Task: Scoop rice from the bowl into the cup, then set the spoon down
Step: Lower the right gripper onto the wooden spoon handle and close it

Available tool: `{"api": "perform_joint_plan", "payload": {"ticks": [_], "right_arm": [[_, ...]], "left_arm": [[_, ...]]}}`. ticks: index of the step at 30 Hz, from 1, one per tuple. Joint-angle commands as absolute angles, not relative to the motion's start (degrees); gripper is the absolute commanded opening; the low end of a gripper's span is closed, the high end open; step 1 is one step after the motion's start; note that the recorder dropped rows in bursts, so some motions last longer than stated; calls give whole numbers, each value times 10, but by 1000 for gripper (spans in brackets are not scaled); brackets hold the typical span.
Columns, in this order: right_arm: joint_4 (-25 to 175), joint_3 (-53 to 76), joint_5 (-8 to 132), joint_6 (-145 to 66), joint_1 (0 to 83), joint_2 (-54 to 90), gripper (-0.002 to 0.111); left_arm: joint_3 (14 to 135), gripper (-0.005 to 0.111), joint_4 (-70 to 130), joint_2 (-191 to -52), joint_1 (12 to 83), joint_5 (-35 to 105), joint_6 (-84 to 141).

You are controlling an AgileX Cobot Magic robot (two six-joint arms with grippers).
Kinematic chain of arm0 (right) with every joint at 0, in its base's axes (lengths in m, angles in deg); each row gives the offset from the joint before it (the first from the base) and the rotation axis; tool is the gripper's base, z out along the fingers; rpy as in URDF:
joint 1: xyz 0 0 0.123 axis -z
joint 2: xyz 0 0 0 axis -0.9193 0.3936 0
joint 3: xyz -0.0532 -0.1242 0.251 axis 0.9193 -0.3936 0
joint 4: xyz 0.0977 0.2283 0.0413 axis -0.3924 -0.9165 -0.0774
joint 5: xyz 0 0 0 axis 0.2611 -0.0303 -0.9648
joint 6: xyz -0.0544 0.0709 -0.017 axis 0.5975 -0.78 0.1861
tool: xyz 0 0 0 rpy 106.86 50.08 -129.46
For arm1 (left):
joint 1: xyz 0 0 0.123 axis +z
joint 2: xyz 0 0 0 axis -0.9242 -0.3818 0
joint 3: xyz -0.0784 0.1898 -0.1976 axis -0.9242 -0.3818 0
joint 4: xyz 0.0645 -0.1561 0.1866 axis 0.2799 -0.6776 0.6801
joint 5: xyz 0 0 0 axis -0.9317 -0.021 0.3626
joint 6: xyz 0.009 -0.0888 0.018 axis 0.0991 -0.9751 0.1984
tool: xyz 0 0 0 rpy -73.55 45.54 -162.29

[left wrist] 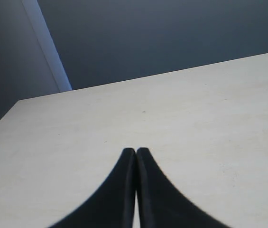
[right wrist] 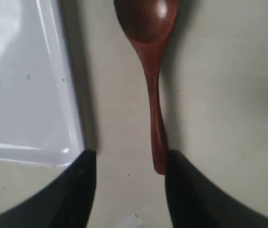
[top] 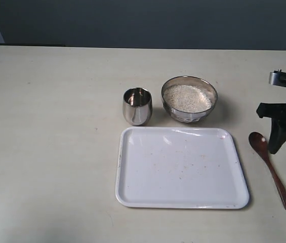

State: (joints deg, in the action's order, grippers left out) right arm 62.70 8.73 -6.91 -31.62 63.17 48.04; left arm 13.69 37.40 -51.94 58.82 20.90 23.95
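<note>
The steel bowl [top: 188, 115] holds white rice [top: 187, 97] behind the tray, and the small steel cup [top: 137, 105] stands just left of it. The brown wooden spoon [top: 270, 167] lies flat on the table right of the tray, its oval bowl pointing away. My right gripper [top: 285, 152] hangs open by the spoon. In the right wrist view the gripper [right wrist: 130, 156] is empty, with the spoon's [right wrist: 152, 95] handle end just inside one finger. The left gripper [left wrist: 136, 151] is shut on nothing over bare table and is out of the exterior view.
A white rectangular tray [top: 183, 172] with a few specks lies in front of the cup and bowl; its corner [right wrist: 53, 95] sits close beside the spoon. The pale table [top: 46, 142] stretches to the left. A dark wall runs behind the table.
</note>
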Motion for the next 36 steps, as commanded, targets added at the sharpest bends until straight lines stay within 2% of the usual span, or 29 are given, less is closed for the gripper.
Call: {"api": "perform_joint_plan", "payload": {"ticks": [1,6,14,36], "right_arm": [[618,50,-61,-299,633,484,43],[623,6,-27,-295,601,484,43],[697,6,-13,-342,536,484,43],[739,-45,41,-397,531,484,43]], "left_arm": [[138,1,374,-517,589,209,236],[138,1,374,-517,589,209,236],[138,1,374,-517,589,209,236],[138,1,374,-517,589,209,236]]}}
